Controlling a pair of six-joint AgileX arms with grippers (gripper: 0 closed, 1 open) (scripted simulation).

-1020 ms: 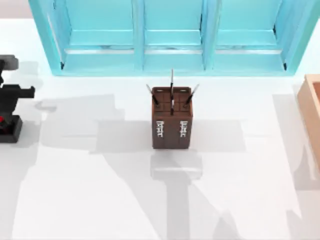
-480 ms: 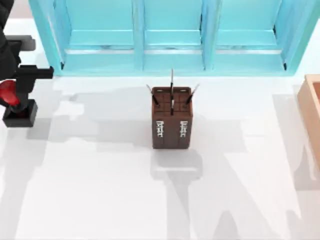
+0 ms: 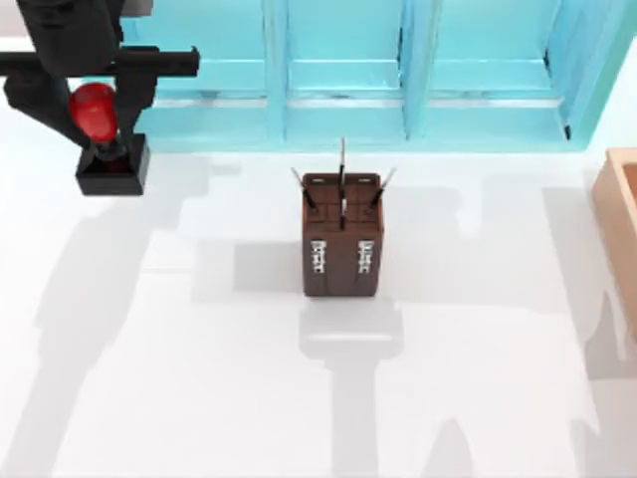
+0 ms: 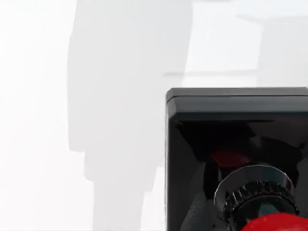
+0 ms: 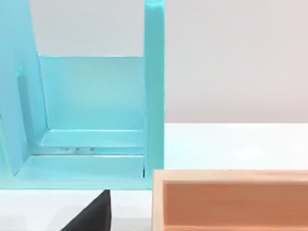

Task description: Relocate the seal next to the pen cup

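The seal hangs lifted over the far left of the table, its red knob above a black square base (image 3: 111,170). My left gripper (image 3: 91,108) is shut on the knob, one black finger on each side. In the left wrist view the seal's black base (image 4: 236,139) is close up, with the red knob (image 4: 276,224) at the picture's edge and the white table far below. The pen cup (image 3: 341,249), a dark brown box with grey pens and two white marks, stands upright at the table's middle, well to the right of the seal. My right arm is parked off the right side.
A cyan shelf unit (image 3: 338,80) runs along the back edge, just behind the raised seal. A tan box (image 3: 622,219) sits at the right edge, also seen as the tan box (image 5: 231,202) beside the cyan shelf (image 5: 91,110). White table (image 3: 199,378) surrounds the pen cup.
My left gripper has risen with the seal in it and carried it toward the back and rightward. The pen cup has not moved.
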